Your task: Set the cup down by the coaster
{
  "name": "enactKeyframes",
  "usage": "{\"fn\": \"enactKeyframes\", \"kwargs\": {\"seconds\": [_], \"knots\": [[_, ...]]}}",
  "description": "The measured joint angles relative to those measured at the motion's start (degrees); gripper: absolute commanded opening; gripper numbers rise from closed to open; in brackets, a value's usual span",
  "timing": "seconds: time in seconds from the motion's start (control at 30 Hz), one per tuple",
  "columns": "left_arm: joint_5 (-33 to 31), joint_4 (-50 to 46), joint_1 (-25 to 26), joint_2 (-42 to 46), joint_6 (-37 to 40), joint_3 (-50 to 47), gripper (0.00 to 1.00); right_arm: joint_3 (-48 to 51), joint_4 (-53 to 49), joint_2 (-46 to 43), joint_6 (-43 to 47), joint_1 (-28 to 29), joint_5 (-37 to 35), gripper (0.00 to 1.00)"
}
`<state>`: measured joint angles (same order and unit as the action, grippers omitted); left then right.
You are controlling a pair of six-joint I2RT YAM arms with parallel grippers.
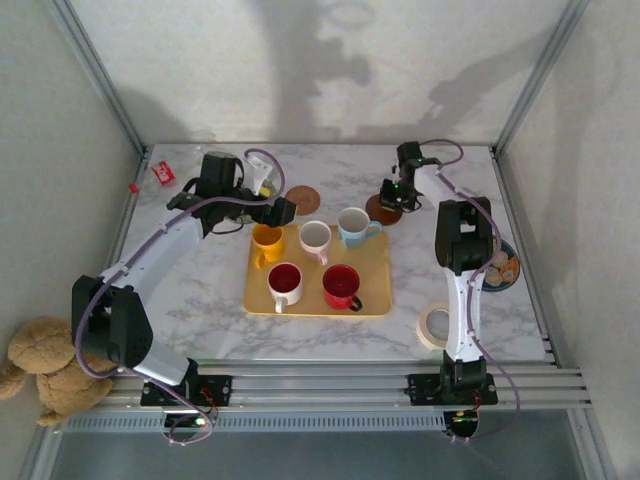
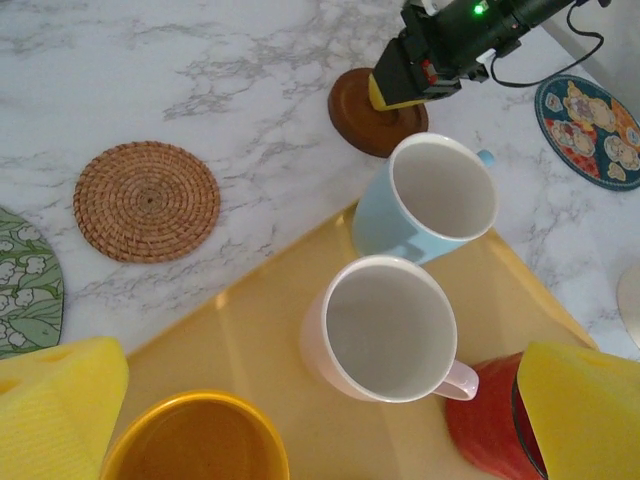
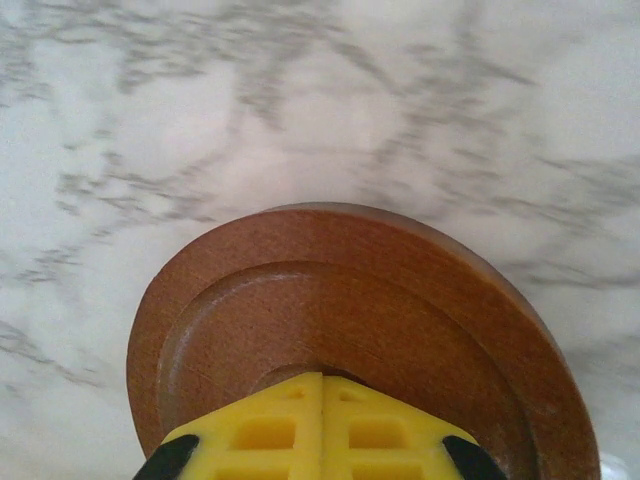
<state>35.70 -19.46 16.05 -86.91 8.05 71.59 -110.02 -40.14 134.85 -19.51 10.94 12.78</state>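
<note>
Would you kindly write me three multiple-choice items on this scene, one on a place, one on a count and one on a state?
1. The right gripper is over: A the wooden coaster; B the patterned plate; C the tape roll.
2. How many cups stand on the tray? A three; B five; C seven.
3. The left gripper is: A open; B shut on a cup; C shut on a coaster.
Answers: 1 A, the brown disc lies right under it. 2 B, five stand there. 3 A, its jaws stand far apart.
</note>
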Motion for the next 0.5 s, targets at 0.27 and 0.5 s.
{"fn": "enactKeyframes", "kwargs": {"seconds": [0.27, 0.5], "knots": [[-1.14, 0.42, 0.0, -0.44, -0.83, 0.33, 1.0, -6.71, -0.04, 4.59, 0.02, 2.1, 5.14, 0.0], [-1.22, 0.44, 0.0, -1.97, -0.83, 1.05, 0.99, -10.34, -0.09, 6.97, 0.0, 3.76, 7.15, 0.01]]}}
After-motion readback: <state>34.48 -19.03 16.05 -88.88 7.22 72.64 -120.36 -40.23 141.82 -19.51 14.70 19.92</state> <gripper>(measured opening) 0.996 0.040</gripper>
